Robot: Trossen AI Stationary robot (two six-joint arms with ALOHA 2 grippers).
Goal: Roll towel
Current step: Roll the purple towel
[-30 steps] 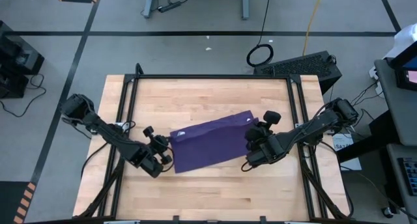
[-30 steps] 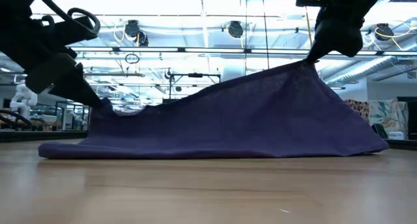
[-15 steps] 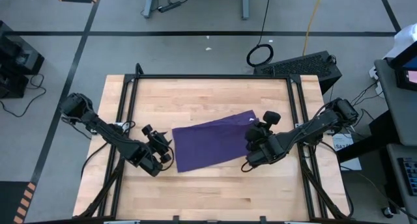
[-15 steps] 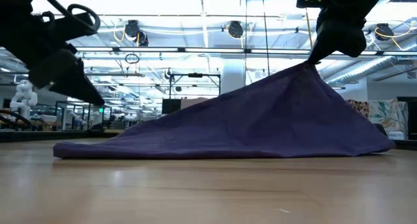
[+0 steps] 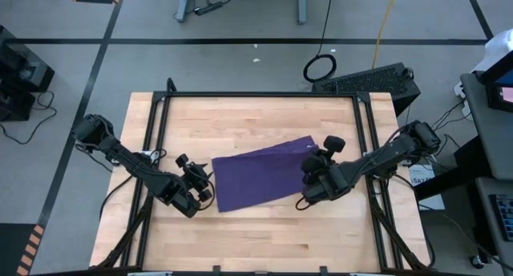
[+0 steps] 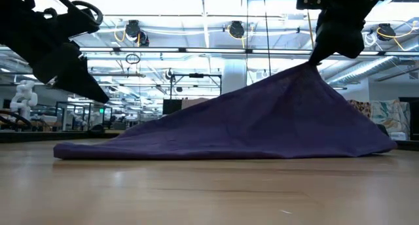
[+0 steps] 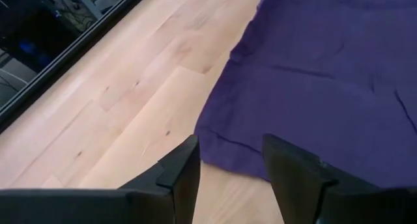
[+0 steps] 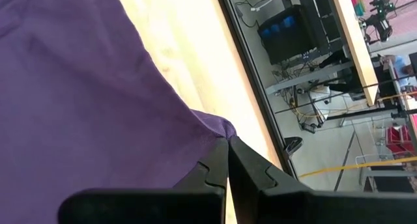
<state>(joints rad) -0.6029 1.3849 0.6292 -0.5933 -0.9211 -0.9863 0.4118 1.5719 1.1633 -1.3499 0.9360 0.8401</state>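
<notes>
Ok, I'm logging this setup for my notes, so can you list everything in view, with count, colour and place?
towel: one, purple, middle of the table, its left end flat on the wood, its right end lifted into a peak.
table: one, light wood with a black frame along its edges, centre of the high view.
cable coil: one, black, on the grey floor beyond the table's far edge.
left claw: one, dark, open, just off the towel's left end, holding nothing.
right claw: one, dark, shut on the towel's right end, holding it up off the table.
</notes>
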